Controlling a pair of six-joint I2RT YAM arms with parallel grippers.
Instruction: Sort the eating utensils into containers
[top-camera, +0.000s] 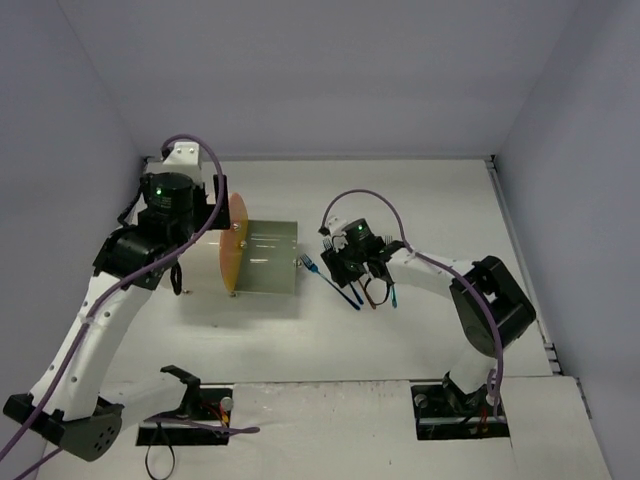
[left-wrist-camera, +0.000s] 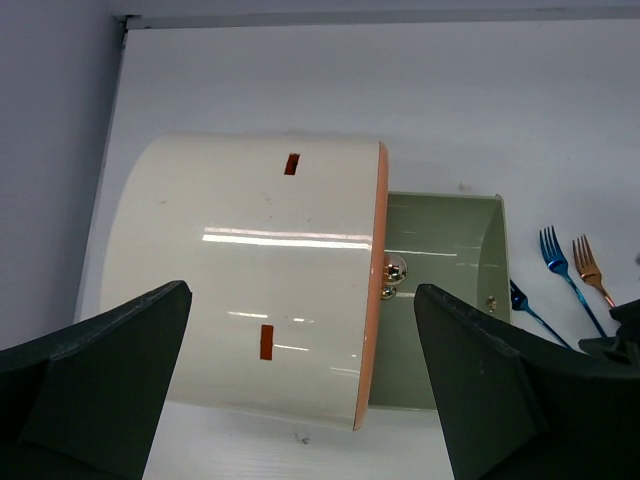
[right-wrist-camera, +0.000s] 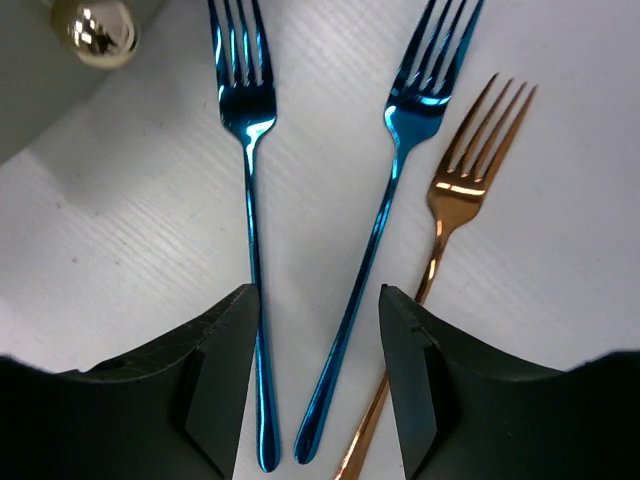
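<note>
From above, the pulled-out drawer (top-camera: 268, 258) of the cream cabinet (top-camera: 236, 250) opens toward the forks (top-camera: 338, 284) lying on the surface (top-camera: 420, 200) just beside it, so the carry looks short for the right gripper (top-camera: 357, 268) poised over them. The left wrist view shows the left gripper (left-wrist-camera: 302, 295) spread wide and empty above the drum, apparently keeping clear. In the right wrist view, that gripper's parted fingers (right-wrist-camera: 225, 380) bracket the handle of the glossy middle blue fork (right-wrist-camera: 385, 190), with a copper fork (right-wrist-camera: 450, 195) alongside.

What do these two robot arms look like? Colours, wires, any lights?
Both the left arm and right arm have slim white links joined by chunky black joint housings. A purple cable loops along each, and a small green light glows near each wrist. The jaws are matte black wedges.
</note>
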